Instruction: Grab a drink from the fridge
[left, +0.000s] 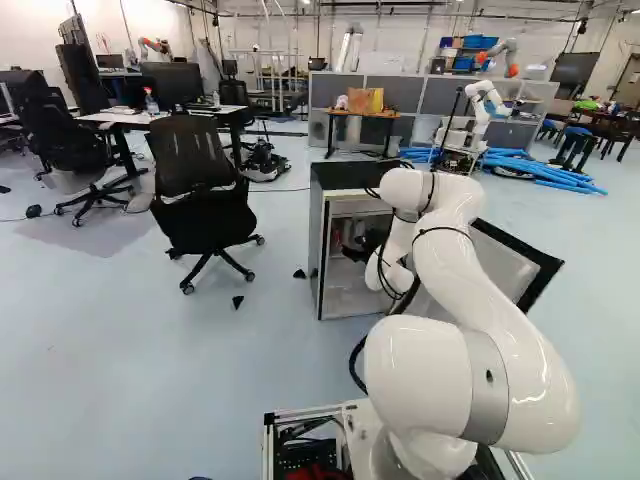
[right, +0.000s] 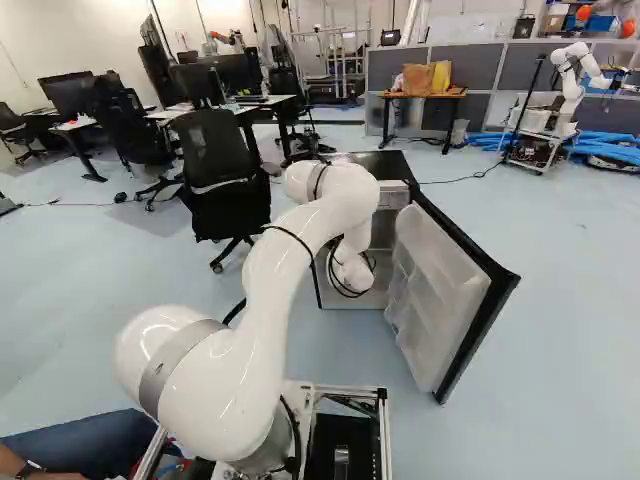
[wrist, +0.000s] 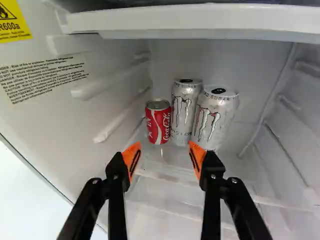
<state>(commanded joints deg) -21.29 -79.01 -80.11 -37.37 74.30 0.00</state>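
i have my arm reaching out to the fridge, and its door is wide open, so that part is done. now i am at the step of getting to a drink, and i have not picked one up

my gripper is let go, with its two orange pads well apart and nothing held in them. it points into the fridge, under the white shelf

three drinks stand up inside, ahead of the pads. the red can is small and short. right beside it is a tall silver can, and next to that is one more silver one, the nearer silver can. they are so close that i can't tell if they all touch

any of them would do, i think, as the job just says a drink. the red can and the tall silver can look to be most in line with the gap. next i should pick one, line up with it, and go slowly in until a pad is on each side of it. then i can squeeze. the hard bit is the tight space: a pad could bump the can next door and tip it, and i should keep low so i don't hit the shelf
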